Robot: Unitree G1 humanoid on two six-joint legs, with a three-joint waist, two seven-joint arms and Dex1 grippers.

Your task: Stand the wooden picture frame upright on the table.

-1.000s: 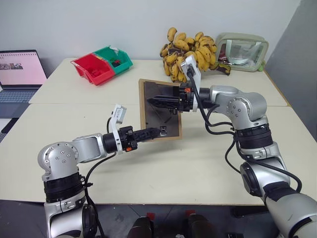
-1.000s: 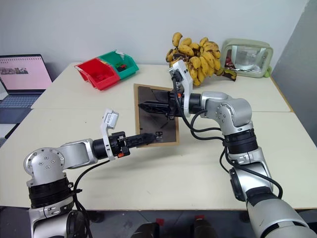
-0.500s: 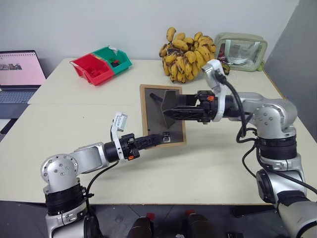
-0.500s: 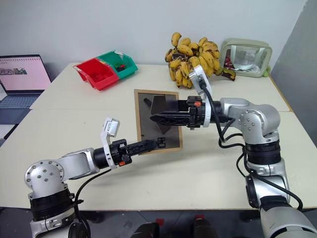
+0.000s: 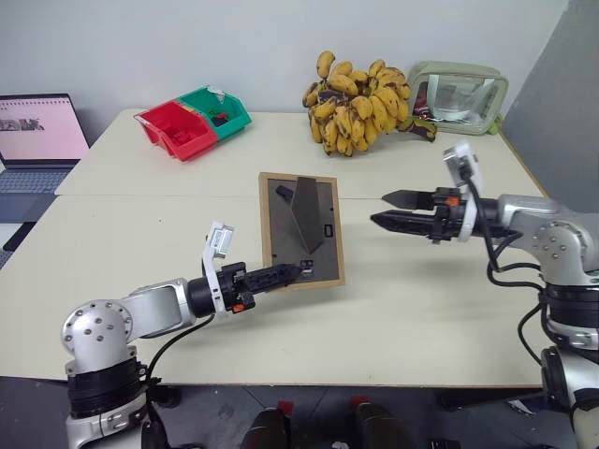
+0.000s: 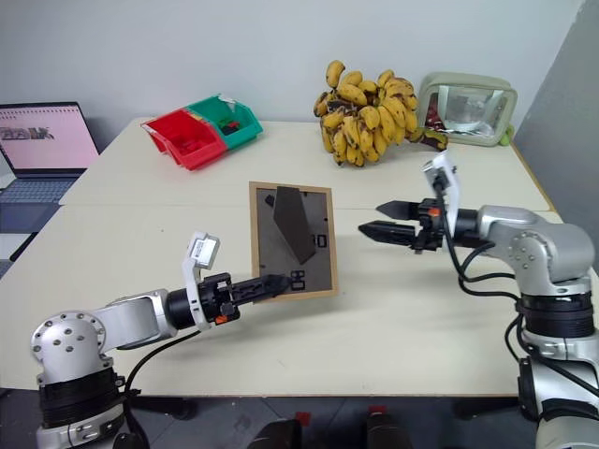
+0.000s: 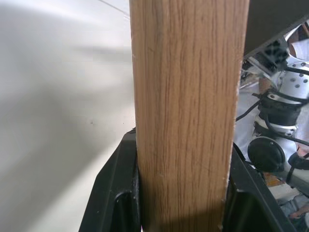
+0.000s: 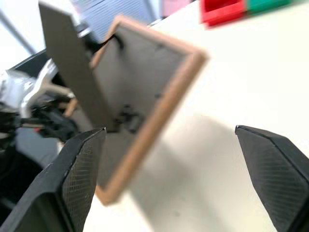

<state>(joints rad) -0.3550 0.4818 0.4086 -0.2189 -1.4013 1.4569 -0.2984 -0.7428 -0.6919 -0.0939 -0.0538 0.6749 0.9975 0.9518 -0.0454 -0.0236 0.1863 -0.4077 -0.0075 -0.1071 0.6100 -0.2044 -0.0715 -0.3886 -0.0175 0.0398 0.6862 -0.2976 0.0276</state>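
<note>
Am pinching wooden picture frame (image 5: 301, 229) left edge with left tool (image 5: 298, 272), stand unfolded; right tool (image 5: 379, 209) spread at 3 o'clock. Next: settling frame on worktop (image 5: 402, 309), releasing.

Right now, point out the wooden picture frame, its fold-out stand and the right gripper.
wooden picture frame (image 5: 272, 229), left eye view, on its dark back panel.
fold-out stand (image 5: 307, 217), left eye view, on the middle of the flap.
right gripper (image 5: 387, 210), left eye view, midway between its open fingertips.
</note>
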